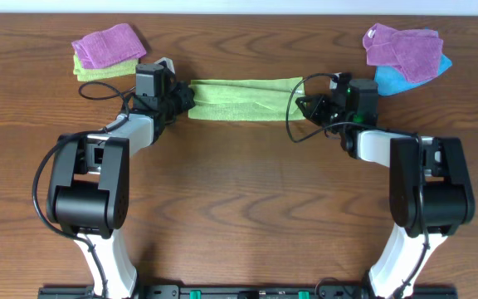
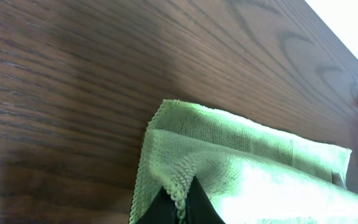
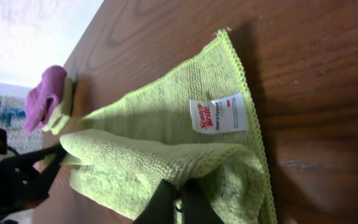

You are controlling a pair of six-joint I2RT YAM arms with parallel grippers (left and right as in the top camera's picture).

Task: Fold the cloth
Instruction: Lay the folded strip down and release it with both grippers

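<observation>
Across the far middle of the table point(image 1: 239, 208), cloth point(image 1: 243, 100) lies folded once into a long strip. Left gripper point(image 1: 185, 101) jaws clamped on one end, right gripper point(image 1: 307, 106) jaws apparently pinching the other. Crosswise fold likely remains.

On the brown wooden tabletop point(image 1: 239, 208), a purple fuzzy towel point(image 1: 108, 44) tops a folded yellow-green towel point(image 1: 98, 71), a second purple towel point(image 1: 401, 50) a blue towel point(image 1: 397, 80).
</observation>
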